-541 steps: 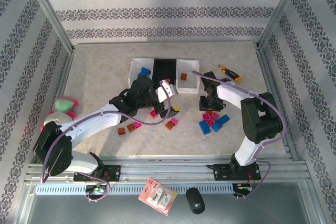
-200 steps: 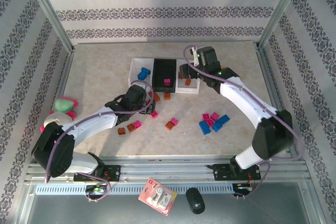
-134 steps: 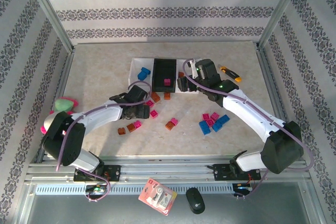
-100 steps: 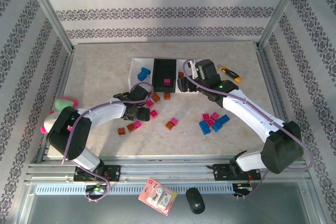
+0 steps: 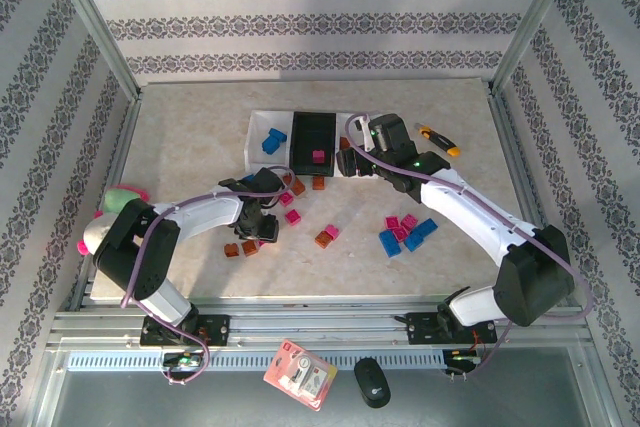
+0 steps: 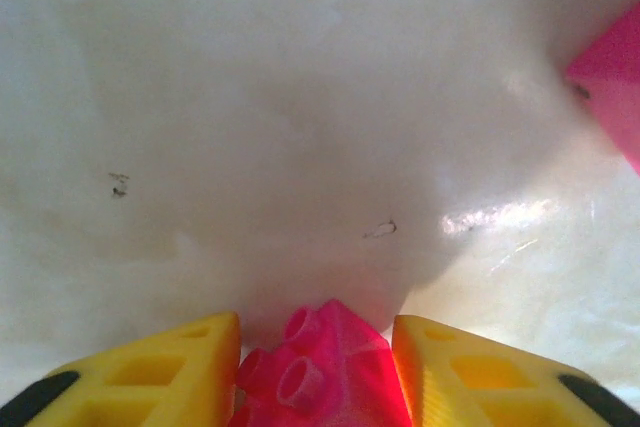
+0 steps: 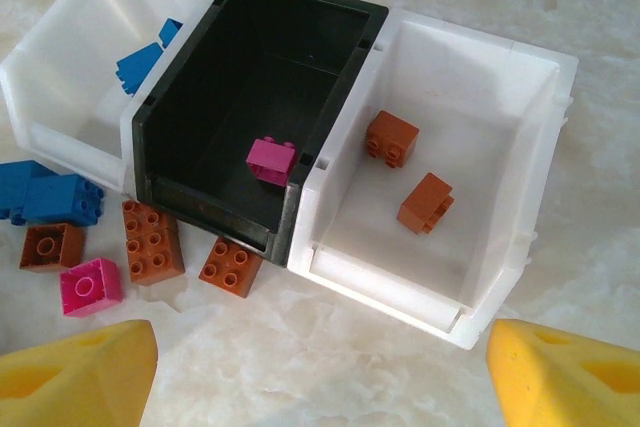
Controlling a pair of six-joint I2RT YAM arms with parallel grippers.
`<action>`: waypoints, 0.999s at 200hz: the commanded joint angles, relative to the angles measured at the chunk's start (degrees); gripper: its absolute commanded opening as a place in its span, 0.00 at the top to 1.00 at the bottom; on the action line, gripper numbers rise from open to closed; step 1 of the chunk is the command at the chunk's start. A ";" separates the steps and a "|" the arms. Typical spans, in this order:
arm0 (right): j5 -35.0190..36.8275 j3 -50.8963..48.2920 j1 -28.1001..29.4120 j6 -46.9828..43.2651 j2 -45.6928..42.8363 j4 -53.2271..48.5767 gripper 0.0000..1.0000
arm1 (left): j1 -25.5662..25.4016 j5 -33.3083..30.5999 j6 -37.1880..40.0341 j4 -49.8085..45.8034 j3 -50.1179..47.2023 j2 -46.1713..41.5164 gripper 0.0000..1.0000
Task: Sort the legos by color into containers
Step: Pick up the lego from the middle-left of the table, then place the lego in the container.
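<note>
On the pale surface (image 5: 200, 137) we see three containers (image 7: 500, 147) in a row, white, black, white. The right end effector (image 7: 318, 345) hangs wide open just before them, while the left end effector (image 6: 312, 337) pinches a pink lego (image 6: 325, 377). Another pink brick (image 7: 271, 160) lies in the black tray (image 7: 250, 67), and two brown bricks (image 7: 392, 137) lie in the right white one.

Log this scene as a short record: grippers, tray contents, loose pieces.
left gripper: shut on a pink lego
right gripper: open, facing the trays
left white tray: blue legos, count unclear
black tray: one magenta lego
right white tray: two brown legos
loose legos: blue, pink, brown, on the table
</note>
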 commanded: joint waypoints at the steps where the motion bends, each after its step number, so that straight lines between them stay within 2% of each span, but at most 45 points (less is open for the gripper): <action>1: 0.95 1.53 0.77 0.52 0.37 0.40 0.14 | 0.07 -0.22 1.70 -3.66 -0.44 -1.14 0.65; 11: 0.90 1.64 0.77 0.53 0.18 0.34 0.15 | 0.15 -0.82 1.78 -4.05 0.24 -1.26 0.71; 40: 1.18 1.47 0.94 0.63 -0.98 0.07 0.14 | 0.15 -1.54 1.27 -5.14 2.70 -2.34 0.75; 76: 1.59 0.68 0.94 0.67 -2.86 0.05 0.15 | 0.13 -3.40 0.60 -5.32 7.41 -4.01 0.76; 107: 2.87 0.03 0.94 0.62 -4.64 -0.01 0.14 | 0.22 -5.31 2.89 -2.66 15.80 -1.78 0.75; 137: 3.95 -1.37 0.85 0.41 -6.64 0.07 0.14 | 0.72 -7.74 7.74 1.06 26.50 4.66 0.74; 177: 5.10 -4.42 0.50 1.30 -9.91 -0.19 0.14 | 2.47 -7.72 13.18 4.77 42.49 18.33 0.74; 200: 5.78 -6.30 0.21 1.96 -11.49 -0.59 0.14 | 3.26 -7.28 14.69 2.70 52.92 26.85 0.74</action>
